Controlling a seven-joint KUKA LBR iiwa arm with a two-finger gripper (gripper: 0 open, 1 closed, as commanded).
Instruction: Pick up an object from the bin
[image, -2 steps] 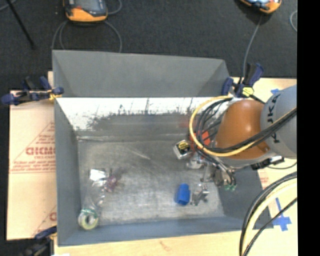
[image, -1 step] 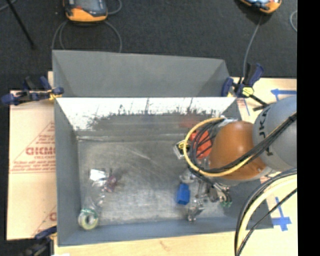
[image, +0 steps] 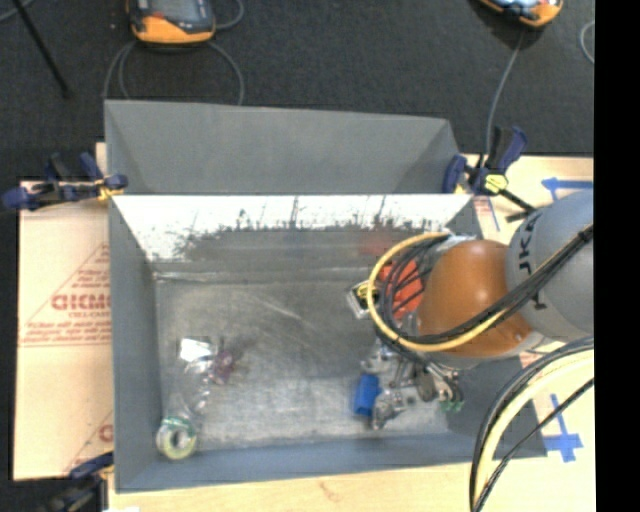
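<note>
Pincer beside small blue block, grey metal bin

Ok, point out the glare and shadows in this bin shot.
Camera view: the bin glares almost white along its far wall's upper band; its floor carries a soft sheen; the clear plastic bag at left catches small highlights; the orange wrist cover shines on top, and the floor looks dimmer beneath it, round the gripper and the blue object beside it.

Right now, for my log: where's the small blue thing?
Camera view, lower right of the bin floor: the blue thing lies just left of the gripper.
</note>
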